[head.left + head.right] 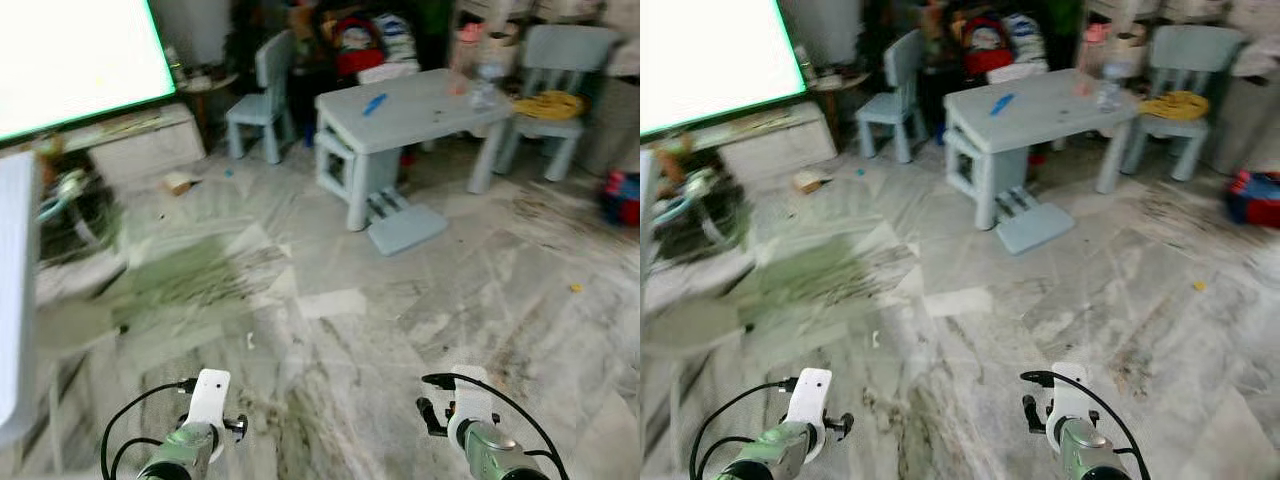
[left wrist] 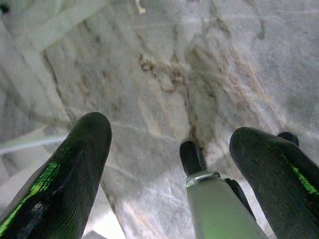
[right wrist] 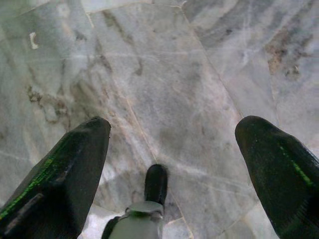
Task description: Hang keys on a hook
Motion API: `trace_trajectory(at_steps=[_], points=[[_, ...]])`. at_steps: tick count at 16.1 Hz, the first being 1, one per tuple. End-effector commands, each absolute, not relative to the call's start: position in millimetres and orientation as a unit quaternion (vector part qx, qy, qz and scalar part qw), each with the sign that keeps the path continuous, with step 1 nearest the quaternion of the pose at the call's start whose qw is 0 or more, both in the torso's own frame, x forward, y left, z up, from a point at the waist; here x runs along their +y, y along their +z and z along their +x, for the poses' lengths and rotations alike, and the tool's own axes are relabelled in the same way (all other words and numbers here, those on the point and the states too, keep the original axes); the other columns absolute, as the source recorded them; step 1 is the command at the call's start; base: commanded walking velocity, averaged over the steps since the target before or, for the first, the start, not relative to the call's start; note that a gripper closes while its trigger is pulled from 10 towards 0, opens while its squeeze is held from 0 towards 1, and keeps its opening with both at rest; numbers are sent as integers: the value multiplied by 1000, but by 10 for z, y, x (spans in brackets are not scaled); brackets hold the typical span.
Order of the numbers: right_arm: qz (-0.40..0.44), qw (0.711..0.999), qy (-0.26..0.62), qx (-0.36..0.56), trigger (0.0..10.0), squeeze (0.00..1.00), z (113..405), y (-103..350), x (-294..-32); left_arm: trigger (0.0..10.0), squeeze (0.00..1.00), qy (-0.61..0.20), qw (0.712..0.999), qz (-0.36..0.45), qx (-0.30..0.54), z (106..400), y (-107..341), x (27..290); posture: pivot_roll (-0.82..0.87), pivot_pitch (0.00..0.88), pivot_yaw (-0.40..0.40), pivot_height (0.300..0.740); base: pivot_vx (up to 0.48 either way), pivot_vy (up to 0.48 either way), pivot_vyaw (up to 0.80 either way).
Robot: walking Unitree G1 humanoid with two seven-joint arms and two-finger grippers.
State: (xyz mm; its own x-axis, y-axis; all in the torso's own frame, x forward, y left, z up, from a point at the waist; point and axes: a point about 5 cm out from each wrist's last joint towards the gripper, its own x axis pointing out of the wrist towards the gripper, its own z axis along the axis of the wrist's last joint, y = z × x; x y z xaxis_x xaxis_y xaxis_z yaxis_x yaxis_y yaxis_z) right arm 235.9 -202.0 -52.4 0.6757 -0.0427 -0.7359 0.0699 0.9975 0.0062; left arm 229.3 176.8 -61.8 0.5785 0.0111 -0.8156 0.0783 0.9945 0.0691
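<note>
Both silver arms hang low over the grey veined marble floor (image 1: 330, 330). The left end effector (image 2: 169, 149) and right end effector (image 3: 172, 144) each have their 2 black fingers spread wide, holding nothing. Far ahead stands a pale blue plastic table (image 1: 420, 110), with a matching pale blue chair (image 1: 262, 95) to its left. I cannot make out keys or a hook.

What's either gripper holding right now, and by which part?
Nothing. The left gripper and right gripper are both open, with only the marble floor between their fingers. No keys are in either one.
</note>
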Motion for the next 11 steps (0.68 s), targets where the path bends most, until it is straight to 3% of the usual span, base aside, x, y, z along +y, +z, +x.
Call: trace_trajectory(at_steps=[1, 4, 6, 11], points=[[12, 914, -30, 403, 10000, 0, 2353, -527, -2023, 10000, 0, -14, 884, 52, 464, 2281, -623, 1799, -65, 26, 56, 740, 0, 0, -781], [11, 915, -27, 402, 10000, 0, 2358, -523, -2023, 10000, 0, -15, 884, 54, 464, 2280, -623, 1800, -65, 27, 57, 740, 0, 0, -694], [9, 915, -25, 402, 10000, 0, 2359, -522, -2023, 10000, 0, -15, 883, 55, 465, 2278, -624, 1806, -66, 28, 58, 740, 0, 0, -228], [4, 915, -21, 403, 10000, 0, 2357, -523, -2024, 10000, 0, -19, 883, 58, 466, 2277, -624, 1805, -67, 31, 59, 740, 0, 434, 0]])
